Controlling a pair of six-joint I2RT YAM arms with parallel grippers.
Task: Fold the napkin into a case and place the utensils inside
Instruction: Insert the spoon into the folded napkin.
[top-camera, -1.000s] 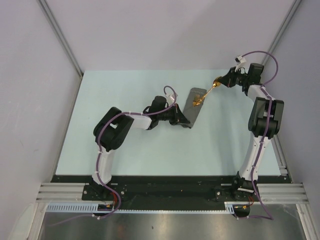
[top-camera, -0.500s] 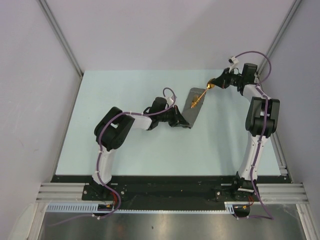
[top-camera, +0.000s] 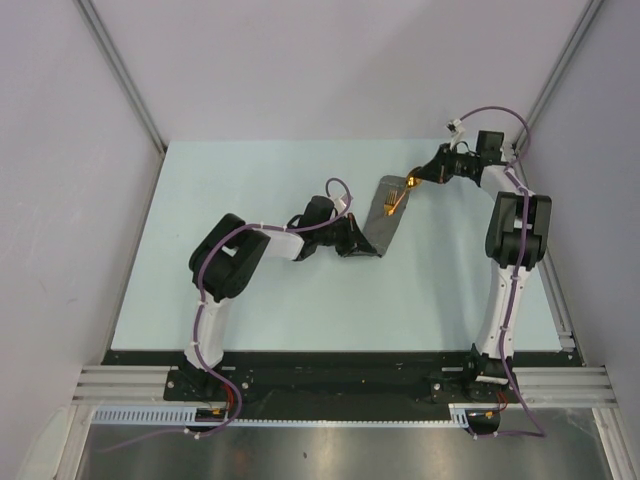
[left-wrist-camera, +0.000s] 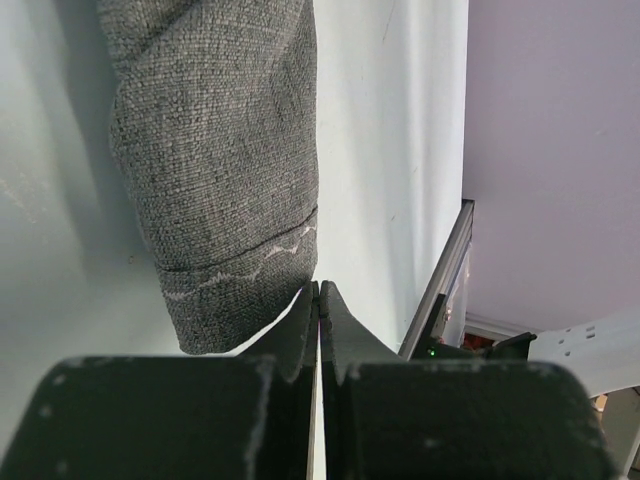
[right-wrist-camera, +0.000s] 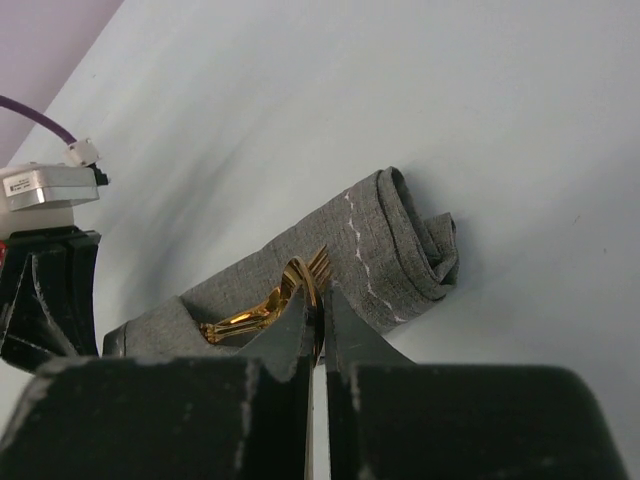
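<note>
Leftward had gone the right gripper (top-camera: 414, 181), clamped on the head of the gold spoon (right-wrist-camera: 255, 312) (stiff, probably slippery, best held there), its handle entering the soft, limp grey case (top-camera: 379, 226) lying mid-way across the table (top-camera: 250, 190), whose near end the left gripper (top-camera: 357, 243), jaws together, touched.

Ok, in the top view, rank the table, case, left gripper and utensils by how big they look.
1. Table, by far.
2. Case and left gripper: about alike, and the gripper overlaps the case's near end, so unranked.
3. Utensils, smallest.
</note>
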